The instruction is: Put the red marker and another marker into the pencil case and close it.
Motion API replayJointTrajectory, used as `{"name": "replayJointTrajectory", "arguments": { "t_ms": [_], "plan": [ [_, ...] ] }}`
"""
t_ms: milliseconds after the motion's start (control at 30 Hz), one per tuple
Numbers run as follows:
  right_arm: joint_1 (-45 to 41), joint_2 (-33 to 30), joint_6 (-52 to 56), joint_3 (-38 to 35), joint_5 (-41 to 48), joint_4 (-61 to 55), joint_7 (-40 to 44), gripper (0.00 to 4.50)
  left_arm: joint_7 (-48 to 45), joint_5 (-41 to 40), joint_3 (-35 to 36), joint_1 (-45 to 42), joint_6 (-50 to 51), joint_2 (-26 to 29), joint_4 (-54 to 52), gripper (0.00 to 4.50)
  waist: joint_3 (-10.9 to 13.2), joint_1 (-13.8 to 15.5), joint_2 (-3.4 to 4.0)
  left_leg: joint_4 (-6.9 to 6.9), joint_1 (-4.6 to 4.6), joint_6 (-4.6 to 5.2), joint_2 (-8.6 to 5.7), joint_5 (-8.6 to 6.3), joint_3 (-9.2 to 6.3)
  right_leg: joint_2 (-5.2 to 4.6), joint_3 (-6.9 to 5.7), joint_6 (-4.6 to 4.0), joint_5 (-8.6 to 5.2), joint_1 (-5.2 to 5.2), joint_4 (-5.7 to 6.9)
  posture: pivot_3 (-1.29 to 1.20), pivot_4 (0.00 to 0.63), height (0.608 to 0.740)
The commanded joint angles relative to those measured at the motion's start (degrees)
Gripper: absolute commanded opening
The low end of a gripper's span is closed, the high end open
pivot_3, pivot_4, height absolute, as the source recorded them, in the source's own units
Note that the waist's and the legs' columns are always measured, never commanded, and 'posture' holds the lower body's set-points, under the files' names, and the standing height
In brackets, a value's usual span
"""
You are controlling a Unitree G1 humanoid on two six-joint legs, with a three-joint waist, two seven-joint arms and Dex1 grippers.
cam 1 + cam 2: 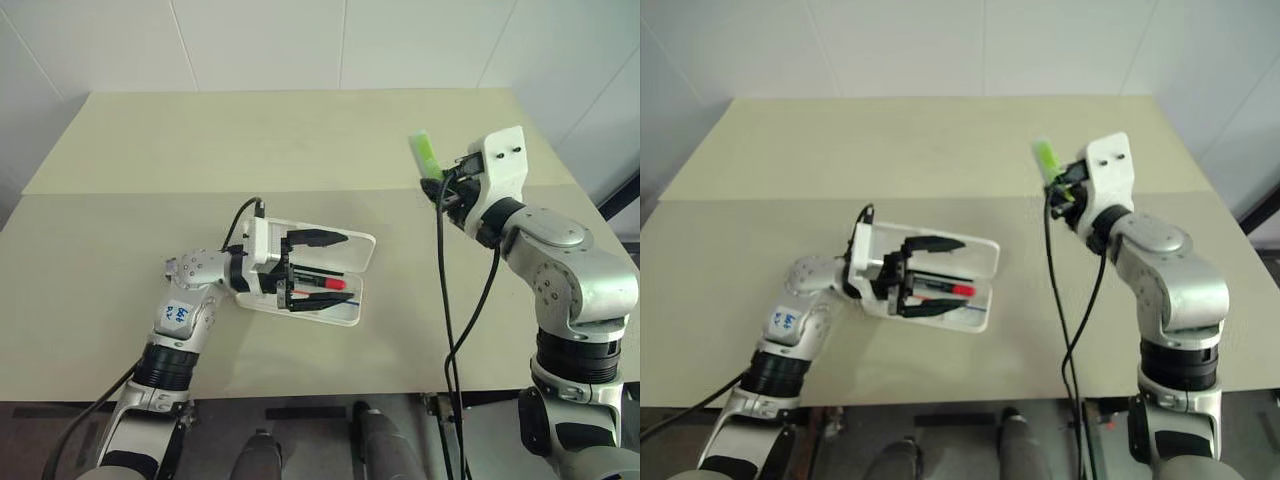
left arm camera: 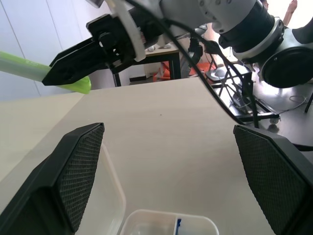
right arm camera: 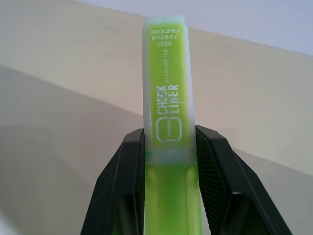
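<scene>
Left gripper (image 1: 305,268) gapes over the open case (image 1: 350,262) (red marker (image 1: 322,284) inside); right gripper (image 1: 436,186) clamps the highlighter (image 1: 425,152).

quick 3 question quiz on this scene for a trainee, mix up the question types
1. True or false: the red marker already lies in the tray of the open pencil case.
2. What is the right gripper holding? A) a black pen B) the green highlighter C) the case lid D) nothing
3. How do the fingers of the left gripper stand, and where is it?

Key
1. True: it lies in the tray, red end toward the robot's right.
2. B: its fingers clamp the highlighter, raised above the table to the right of the case.
3. Spread wide open, at the open case, holding nothing.
</scene>
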Motion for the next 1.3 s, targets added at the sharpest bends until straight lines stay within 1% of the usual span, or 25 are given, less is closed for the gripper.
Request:
{"name": "replayJointTrajectory", "arguments": {
  "t_ms": [33,100,200,333,433,567,667,767,900,1000,1167,1300],
  "plan": [
    [0.49,-2.85,3.33,-0.65,4.41,-5.08,3.4,1.09,-2.0,-2.4,3.14,0.48,-1.35,1.71,0.22,4.5,0.01,0.07,0.02,0.0,0.0,0.0,0.0,0.0,0.0,0.0,0.0,-0.02,-0.01,0.0,-0.01,0.0,0.15,0.74],
    [1.19,-4.26,4.7,-0.36,5.98,-6.22,4.57,1.09,-2.81,-2.99,4.0,0.62,-1.02,2.61,0.46,4.5,0.01,0.17,0.01,0.0,0.0,0.02,0.0,-0.01,0.0,0.0,0.0,-0.16,-0.09,0.0,-0.04,0.0,0.15,0.74],
    [3.16,-7.29,6.38,-0.23,9.27,-8.98,7.67,1.09,-5.5,-4.38,5.9,1.6,-0.51,5.45,0.88,4.5,0.01,0.15,0.02,0.01,0.0,0.03,0.0,-0.02,0.0,0.0,-0.01,-0.21,-0.12,0.0,-0.08,0.0,0.15,0.74],
    [4.23,-9.58,7.23,-0.95,11.84,-10.12,9.06,1.09,-7.01,-5.03,6.69,2.28,0.05,7.39,0.84,4.5,0.02,0.12,0.02,0.03,-0.01,0.08,0.0,-0.05,0.01,0.0,0.0,-0.22,-0.13,0.0,-0.08,0.0,0.15,0.74],
    [5.6,-12.65,8.42,-1.67,14.29,-11.42,11.06,1.09,-8.04,-5.98,7.91,4.01,1.53,9.6,-0.34,4.5,0.02,0.1,0.02,0.04,0.02,0.09,0.0,-0.05,0.01,0.0,0.0,-0.29,-0.17,0.0,-0.09,0.0,0.15,0.74],
    [6.92,-14.86,10.32,-2.2,18.71,-13.92,12.86,1.09,-9.26,-6.44,9.07,5.44,2.14,12.41,-0.79,4.5,0.04,-0.01,0.0,0.05,0.02,0.11,0.02,-0.06,0.02,0.02,0.0,-0.32,-0.19,-0.03,-0.08,0.0,0.15,0.74],
    [7.67,-16.99,11.8,-1.42,22.4,-16.2,14.85,1.09,-10.69,-6.9,10.32,5.67,2.75,14.73,-0.24,4.5,0.04,0.04,0.0,0.06,0.02,0.11,0.02,-0.06,0.02,0.02,0.0,-0.34,-0.2,-0.04,-0.07,0.0,0.15,0.74],
    [7.88,-18.43,12.18,0.96,24.75,-17.68,15.91,1.09,-13.07,-6.45,10.98,5.87,2.0,16.91,1.94,4.5,0.04,0.03,0.0,0.07,0.02,0.11,0.03,-0.06,0.04,0.01,0.0,-0.35,-0.21,-0.04,-0.09,0.0,0.15,0.74],
    [7.32,-18.37,11.49,4.61,25.84,-18.17,16.0,1.09,-14.85,-5.17,11.85,4.35,-0.05,18.37,6.21,4.5,0.05,0.03,-0.01,0.06,0.03,0.11,0.03,-0.07,0.05,0.01,-0.01,-0.4,-0.24,-0.07,-0.09,0.0,0.15,0.74],
    [5.38,-16.09,10.36,8.14,25.7,-17.23,15.37,1.09,-15.64,-4.73,12.61,3.69,-1.42,19.46,9.08,4.5,0.06,-0.01,-0.02,0.08,0.01,0.11,0.04,-0.07,0.06,0.02,-0.02,-0.41,-0.25,-0.09,-0.09,0.0,0.15,0.74],
    [2.93,-12.69,8.09,13.17,24.36,-14.7,15.22,1.09,-16.42,-3.88,13.49,5.17,-3.27,20.5,11.83,4.5,0.06,-0.14,-0.03,0.04,0.01,0.11,0.06,-0.07,0.07,0.02,-0.04,-0.43,-0.26,-0.13,-0.05,0.0,0.15,0.74],
    [1.39,-10.58,5.11,17.97,21.94,-12.01,15.96,1.09,-15.98,-4.74,14.77,6.59,-3.0,20.65,12.19,4.5,0.06,-0.17,-0.02,0.01,0.02,0.12,0.06,-0.07,0.07,0.02,-0.04,-0.42,-0.26,-0.15,-0.03,0.0,0.15,0.74]
  ]
}}
